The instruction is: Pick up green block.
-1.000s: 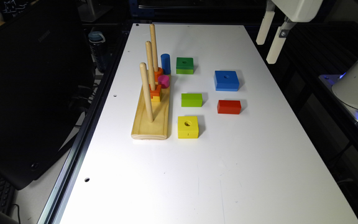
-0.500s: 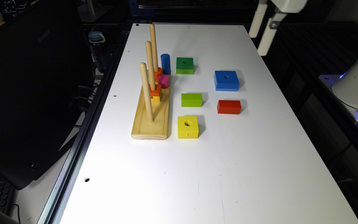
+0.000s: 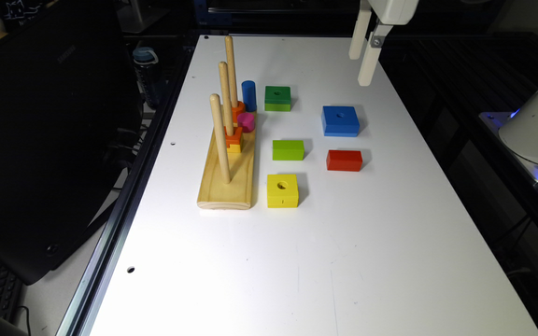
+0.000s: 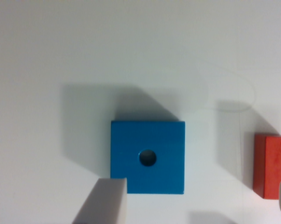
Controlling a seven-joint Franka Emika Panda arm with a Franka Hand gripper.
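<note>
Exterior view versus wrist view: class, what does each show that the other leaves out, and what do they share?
Exterior view adds: the green block, yellow block, lime block and wooden peg board. Wrist view adds: a straight-down look at the blue block and its centre hole. Shared: blue block, red block, white table and the open hand.

The green block (image 3: 278, 97) is lying flat on the counter (image 3: 297, 261), its dark green top with a round centre hole facing up and its lighter green side showing. It is sitting well apart from the end effector (image 3: 362, 60), lower down and toward the exterior view's left of it, untouched.
</note>
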